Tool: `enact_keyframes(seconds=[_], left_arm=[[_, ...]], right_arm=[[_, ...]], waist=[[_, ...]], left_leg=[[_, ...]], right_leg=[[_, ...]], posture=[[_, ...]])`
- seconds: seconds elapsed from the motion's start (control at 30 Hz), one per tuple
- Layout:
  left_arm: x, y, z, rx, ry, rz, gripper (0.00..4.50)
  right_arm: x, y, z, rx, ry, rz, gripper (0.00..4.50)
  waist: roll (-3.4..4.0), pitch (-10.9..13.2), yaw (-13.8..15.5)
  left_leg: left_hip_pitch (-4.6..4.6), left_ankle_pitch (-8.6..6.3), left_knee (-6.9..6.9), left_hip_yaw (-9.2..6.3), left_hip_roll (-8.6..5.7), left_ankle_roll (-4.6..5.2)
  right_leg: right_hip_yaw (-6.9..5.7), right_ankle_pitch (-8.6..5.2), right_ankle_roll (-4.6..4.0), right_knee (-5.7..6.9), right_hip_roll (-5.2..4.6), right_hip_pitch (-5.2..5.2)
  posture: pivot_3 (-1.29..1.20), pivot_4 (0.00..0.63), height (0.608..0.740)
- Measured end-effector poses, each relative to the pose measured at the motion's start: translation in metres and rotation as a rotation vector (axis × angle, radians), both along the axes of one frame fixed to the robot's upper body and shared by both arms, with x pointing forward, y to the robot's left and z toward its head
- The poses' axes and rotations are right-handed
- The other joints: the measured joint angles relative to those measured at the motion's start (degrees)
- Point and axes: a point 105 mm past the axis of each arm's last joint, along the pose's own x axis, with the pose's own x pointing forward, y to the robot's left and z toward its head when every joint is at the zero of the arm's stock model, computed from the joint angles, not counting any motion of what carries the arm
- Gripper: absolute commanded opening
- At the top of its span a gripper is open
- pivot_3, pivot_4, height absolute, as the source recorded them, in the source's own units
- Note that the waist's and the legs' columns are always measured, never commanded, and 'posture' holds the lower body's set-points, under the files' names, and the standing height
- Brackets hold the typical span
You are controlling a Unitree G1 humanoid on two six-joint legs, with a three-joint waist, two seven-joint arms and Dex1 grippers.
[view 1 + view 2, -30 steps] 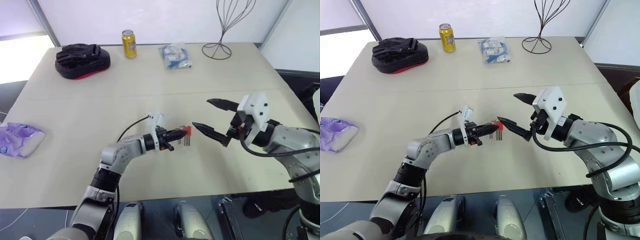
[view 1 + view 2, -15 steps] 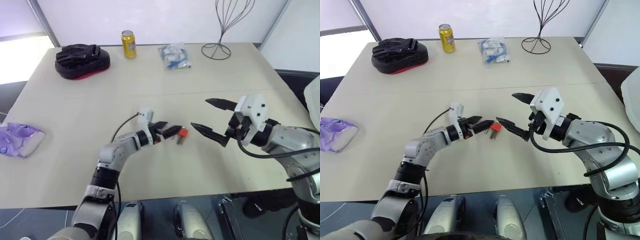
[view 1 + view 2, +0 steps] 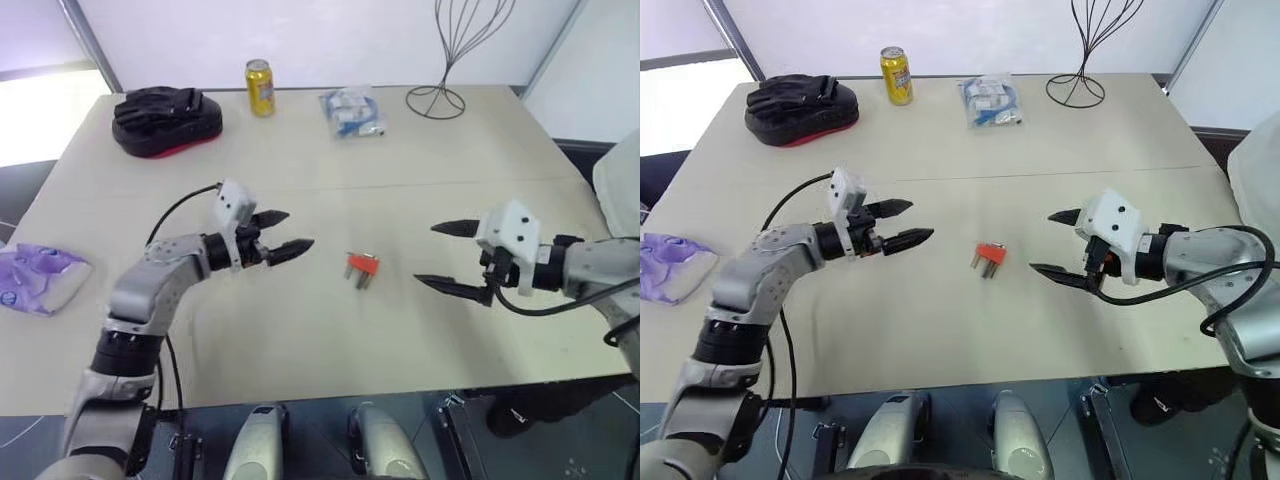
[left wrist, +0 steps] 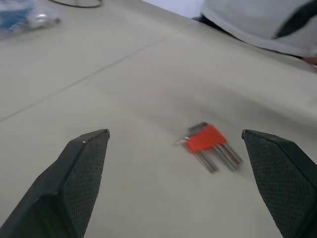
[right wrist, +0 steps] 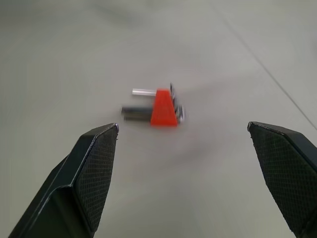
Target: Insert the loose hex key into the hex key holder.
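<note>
One can (image 3: 259, 88) — one holder (image 3: 362, 265) — two pincers.

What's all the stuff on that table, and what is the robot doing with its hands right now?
hex key holder: one, orange-red with dark keys sticking out, lying mid-table between the two grippers, touched by neither
can: one, yellow, far edge of table
black pad: one, black with a red underside, far left
plastic bag: one, clear with blue and white contents, far edge, right of the can
wire stand: one, dark, far right corner
purple packet: one, at the table's left edge
table: one, beige
left gripper: black fingers, open, empty, left of the holder
right gripper: black fingers, open, empty, right of the holder
</note>
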Motion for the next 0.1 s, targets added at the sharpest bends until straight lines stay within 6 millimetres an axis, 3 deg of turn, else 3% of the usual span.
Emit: enact_keyframes(seconds=[0.1], left_arm=[[-0.027, 0.010, 0.011, 0.046, 0.025, -0.103, 4.49]], right_arm=[[-0.002, -0.007, 0.000, -0.043, 0.033, 0.008, 4.36]], waist=[[0.03, 0.03, -0.09]], left_leg=[[0.01, 0.00, 0.00, 0.00, 0.06, 0.00]], right_leg=[[0.00, -0.01, -0.02, 0.00, 0.03, -0.01]], posture=[[0.00, 0.150, 0.740]])
